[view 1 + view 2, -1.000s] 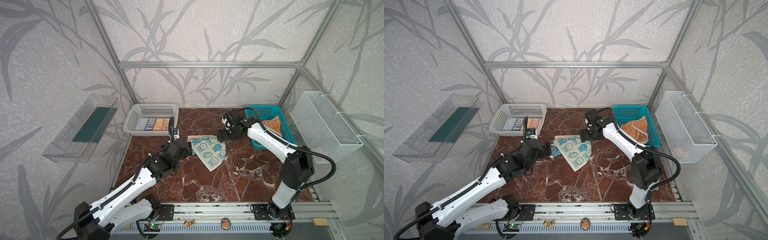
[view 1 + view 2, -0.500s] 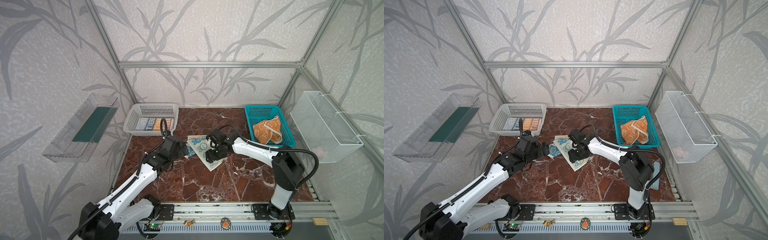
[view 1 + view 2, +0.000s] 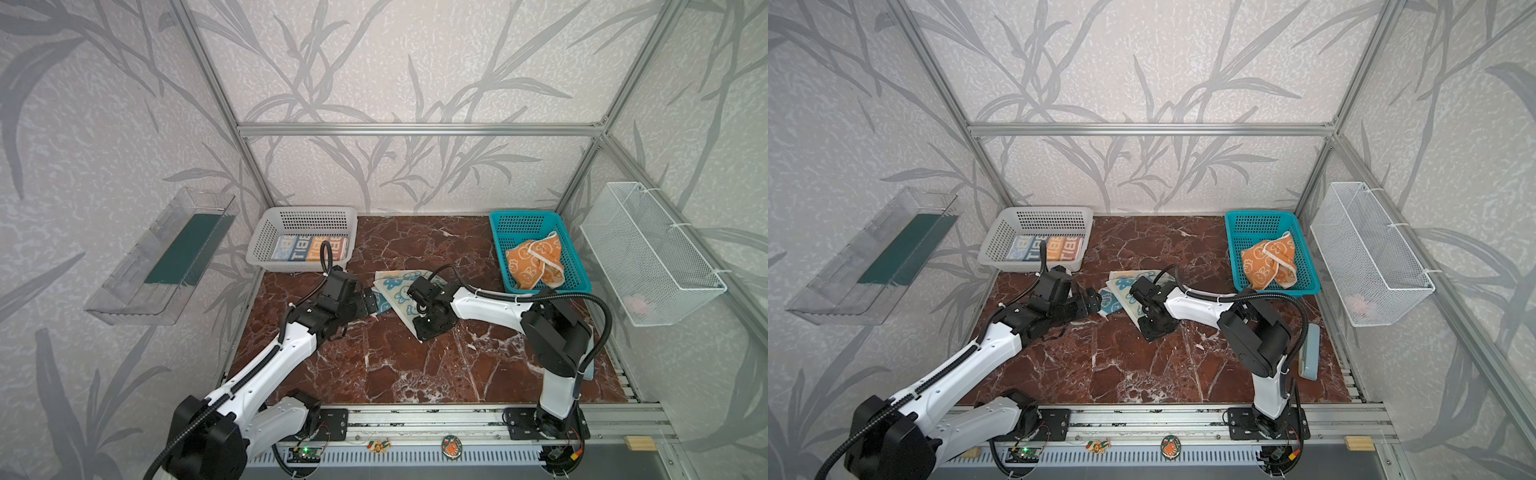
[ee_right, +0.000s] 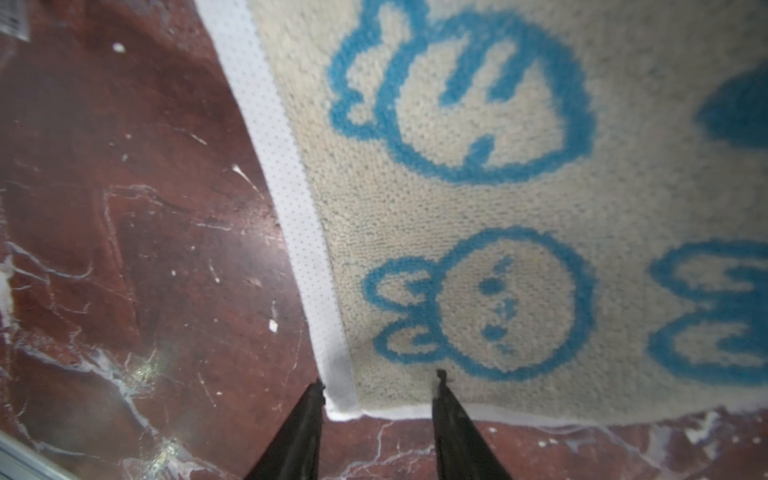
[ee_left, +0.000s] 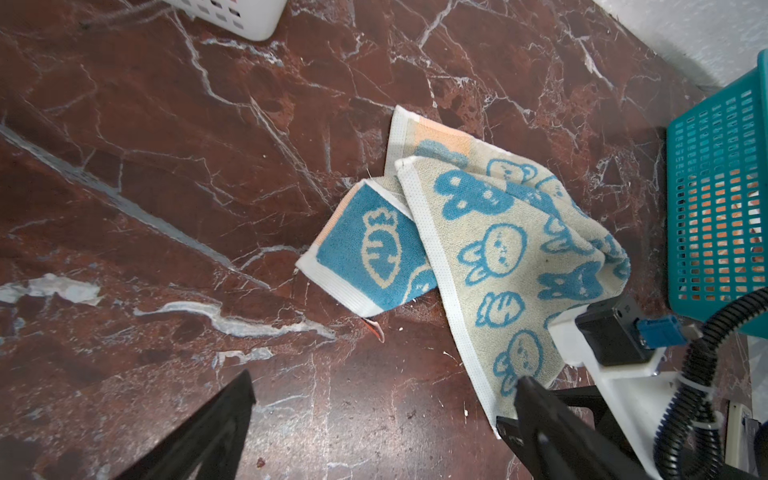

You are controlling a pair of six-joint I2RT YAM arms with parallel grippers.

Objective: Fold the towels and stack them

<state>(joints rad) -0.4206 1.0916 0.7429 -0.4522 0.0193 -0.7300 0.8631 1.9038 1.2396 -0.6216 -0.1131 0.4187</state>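
Two half-spread fingers [image 4: 452, 428] astride towel [image 4: 465, 208] corner

I read the cream-and-blue rabbit-print towel [image 5: 498, 249] as looped terry cloth, matt and rough, edged with a smoother white woven hem. The red-brown marble-pattern tabletop [image 5: 166, 124] is hard, polished and glossy. The teal perforated basket [image 3: 519, 226] and the white perforated basket [image 3: 311, 218] are smooth moulded plastic. The white mesh basket [image 3: 648, 257] is coated wire. The frame bars [image 3: 415, 129] are satin-finish metal.
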